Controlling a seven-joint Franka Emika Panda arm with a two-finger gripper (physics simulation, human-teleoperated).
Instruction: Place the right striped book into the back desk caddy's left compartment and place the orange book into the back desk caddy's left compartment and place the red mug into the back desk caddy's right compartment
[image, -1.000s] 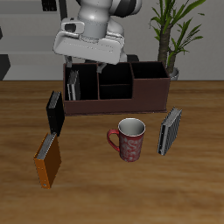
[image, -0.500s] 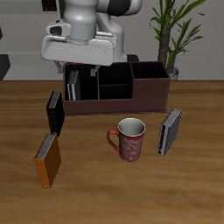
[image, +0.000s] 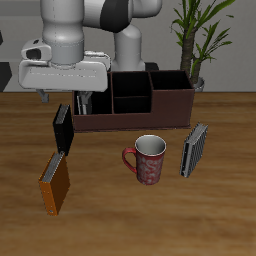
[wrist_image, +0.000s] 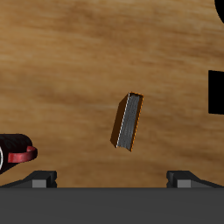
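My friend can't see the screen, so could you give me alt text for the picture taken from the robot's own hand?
An orange book lies alone on a bare wooden table, seen from straight above between the robot's open jaws. The handle and edge of a red mug peek in at one side, and a black shape shows at the opposite edge.

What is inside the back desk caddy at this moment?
In the back desk caddy, one striped book stands in the end section beside the gripper. The middle sections look empty. The front wall hides their floors.
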